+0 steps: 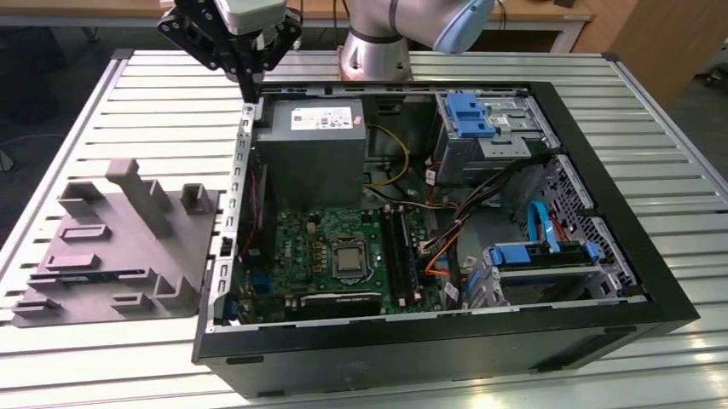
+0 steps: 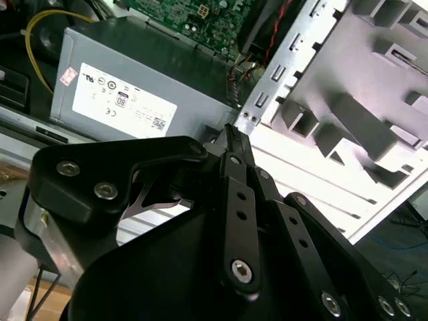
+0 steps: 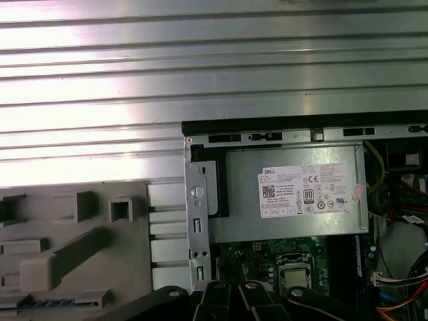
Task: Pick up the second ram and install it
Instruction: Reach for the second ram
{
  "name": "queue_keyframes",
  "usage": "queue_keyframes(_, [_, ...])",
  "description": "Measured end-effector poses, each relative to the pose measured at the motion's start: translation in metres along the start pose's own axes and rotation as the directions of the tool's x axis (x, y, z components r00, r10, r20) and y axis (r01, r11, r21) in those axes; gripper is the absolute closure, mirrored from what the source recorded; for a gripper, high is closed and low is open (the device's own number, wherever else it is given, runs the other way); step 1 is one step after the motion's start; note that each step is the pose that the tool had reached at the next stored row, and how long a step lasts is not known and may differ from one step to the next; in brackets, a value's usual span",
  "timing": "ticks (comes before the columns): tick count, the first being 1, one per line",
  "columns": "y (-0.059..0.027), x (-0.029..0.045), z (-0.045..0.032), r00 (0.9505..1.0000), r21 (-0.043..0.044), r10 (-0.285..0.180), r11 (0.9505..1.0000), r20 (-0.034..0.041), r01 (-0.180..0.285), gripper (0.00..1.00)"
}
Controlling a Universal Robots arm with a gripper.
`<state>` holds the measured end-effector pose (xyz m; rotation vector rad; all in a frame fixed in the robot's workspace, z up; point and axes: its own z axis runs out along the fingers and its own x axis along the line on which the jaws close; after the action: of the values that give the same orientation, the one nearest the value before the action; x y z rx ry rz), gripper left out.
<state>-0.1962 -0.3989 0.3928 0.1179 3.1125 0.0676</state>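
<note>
An open computer case (image 1: 455, 341) lies on its side on the slatted metal bench (image 1: 148, 102). Its bare metal edge rail (image 1: 241, 162) sits right under the jaws, and a grey power supply (image 1: 309, 153) with a white label is just beside them. Past that, farther from the jaws, is the green motherboard (image 1: 319, 247) with its square processor socket (image 1: 347, 256). A blue drive bracket (image 1: 469, 115) stands well away, across the case. Outside the case, on the jaws' other side, rests a grey moulded fixture (image 1: 114, 247).

Exterior view: pincer (image 1: 247, 85) upper body and arm (image 1: 398, 30) cut off by top edge. First wrist view: memory stick (image 3: 57, 302) mostly sunk in grey holder (image 3: 80, 254), only a blue edge visible; computer case (image 3: 294, 127) runs off frame.
</note>
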Motion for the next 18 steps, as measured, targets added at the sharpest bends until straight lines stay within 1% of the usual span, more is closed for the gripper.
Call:
queue_keyframes(5, [-0.0008,0.0103,-0.0001,1.0000,0.0000,0.000,1.0000,0.0000,0.000,0.89])
queue_keyframes(18, [-0.0033,0.0426,-0.0007,1.0000,0.0000,0.000,1.0000,0.0002,0.000,0.89])
